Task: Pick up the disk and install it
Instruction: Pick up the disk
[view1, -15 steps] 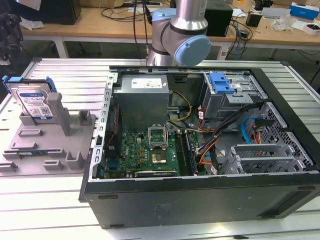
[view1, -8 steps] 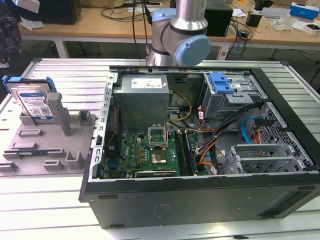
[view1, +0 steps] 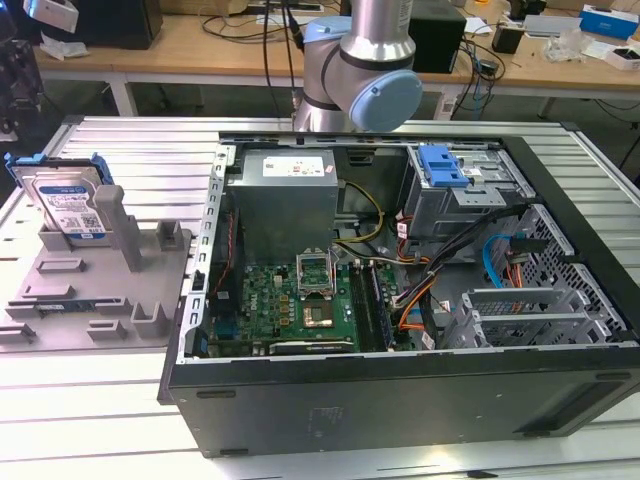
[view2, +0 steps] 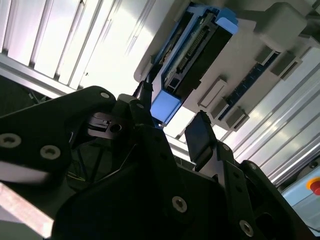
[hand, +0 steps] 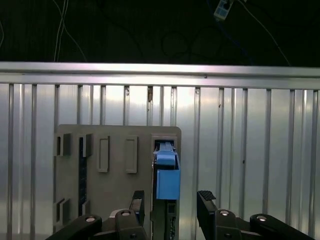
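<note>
- The disk (view1: 68, 205) stands on edge in a slot of a grey holder (view1: 100, 290), its white-and-blue label facing out and its blue carrier bracket framing the top and sides.
- The holder lies flat on the ribbed metal surface (view1: 120, 400), at the exterior view's left, just beside the open computer case (view1: 400, 400).
- In the first wrist view the gripper (hand: 171, 200) is wide open and holds nothing. Its two black fingers (hand: 206, 199) are spread to either side of the disk's blue-capped upper edge.
- In that view a clear gap shows between each finger and the carrier bracket, with neither finger touching it.
- The second wrist view shows the same open gripper (view2: 172, 122) from a slant, with the disk's dark connector edge beyond the fingertips and a blue tab of the bracket between them.
- The robot arm (view1: 365, 70) rises behind the case at the top of the exterior view, its grey joint with a light blue cap above the case's rear wall.
- The case lies on its side with the cover off, exposing a green motherboard (view1: 290, 300) and a grey power supply (view1: 285, 195).
- A grey metal drive cage (view1: 450, 205) sits in the case's far corner toward the exterior view's right, with a blue latch (view1: 443, 165) on top. It is well apart from the disk.
- Bundled cables run from the cage across the case floor.
</note>
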